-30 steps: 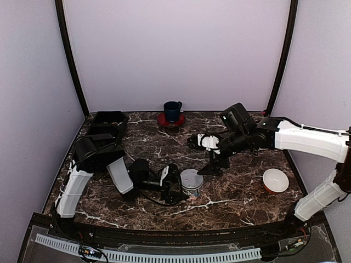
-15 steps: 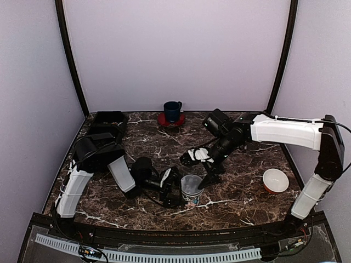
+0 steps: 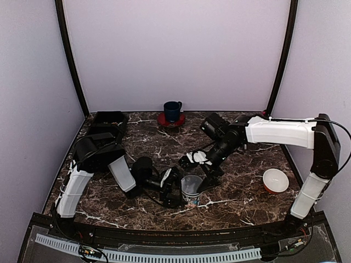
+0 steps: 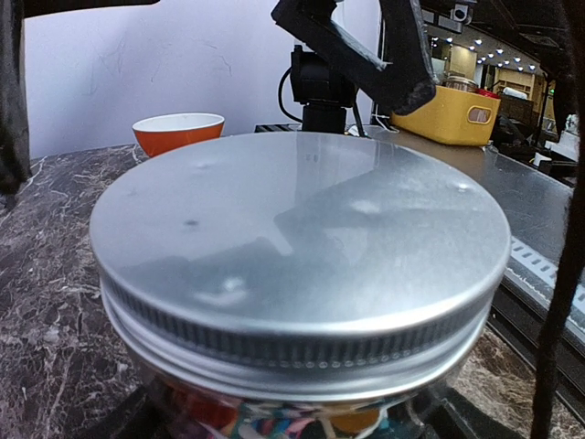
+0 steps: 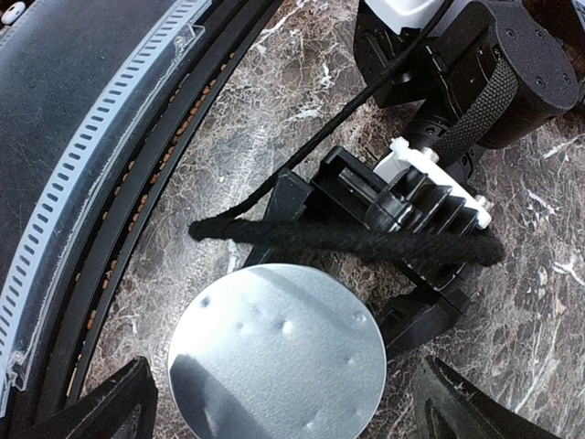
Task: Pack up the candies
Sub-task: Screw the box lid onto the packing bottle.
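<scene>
Silver metal lid [image 4: 302, 219] sits on the jar [image 3: 191, 193], lower centre of the top view.

Change: within the last second the right arm has swung in from right of centre. The right gripper [image 5: 288, 407] now hangs directly above the lid, fingers spread wide and touching nothing.

The left gripper [image 3: 182, 189] reaches in from the left. Its fingers press against the jar's sides and steady it on the table.

Implication: filling appears complete. The remaining step is probably turning the lid; whether to tighten or loosen it cannot be told.

Candies [image 4: 265, 428] lie inside the jar, visible through the glass just below the lid threads. They are small multicoloured pieces, packed close. The fill level is hidden.
</scene>
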